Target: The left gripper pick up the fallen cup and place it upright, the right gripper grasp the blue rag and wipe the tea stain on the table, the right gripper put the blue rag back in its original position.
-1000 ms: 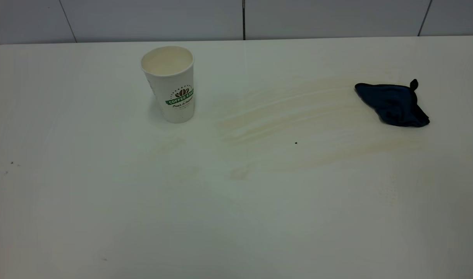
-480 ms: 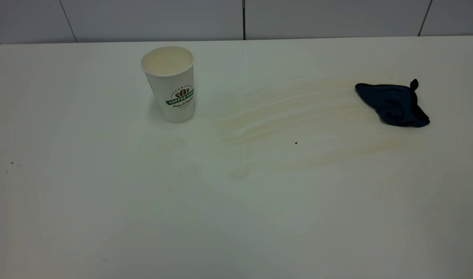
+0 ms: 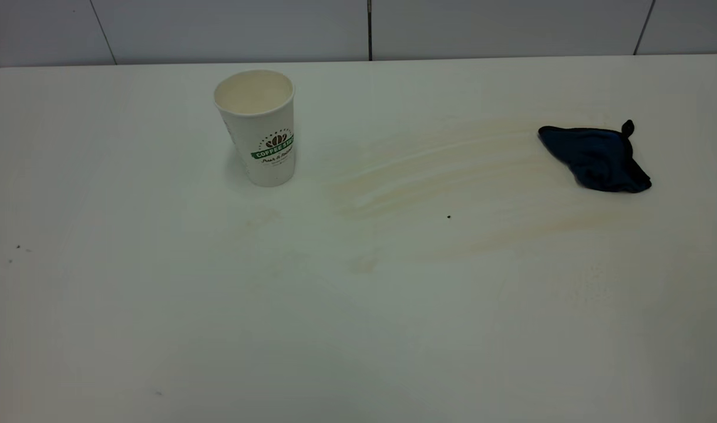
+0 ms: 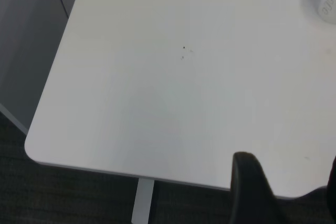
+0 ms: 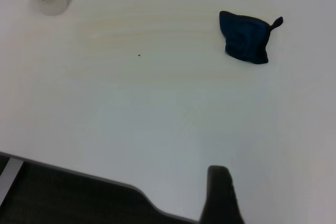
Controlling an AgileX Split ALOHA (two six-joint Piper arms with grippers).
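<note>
Cup [image 3: 256,126] upright on table [image 3: 158,305], far-left area in ext. view, open mouth up, green banner logo facing camera; cream inside, looks empty. Blue rag [image 3: 594,157] bunched on far-right side, well apart from cup, corner loop sticking up at its far edge. Tea stain [image 3: 434,176] now pale tan streaks smeared between cup and rag, running up to rag's near-left edge; 1 fainter band below, plus a small tan patch nearer the camera. Tiny black speck [image 3: 448,217] sits among the streaks. Neither arm shows in ext. view. Left gripper [image 4: 286,192]: only 2 dark finger parts at frame edge in left wrist view, with a gap between them, so apart, holding nothing; hangs by table's near edge, cup base just visible far off. Right gripper [image 5: 220,195]: only 1 dark finger tip in right wrist view, above table's near edge, well back from rag; apart or together, can't tell.
</note>
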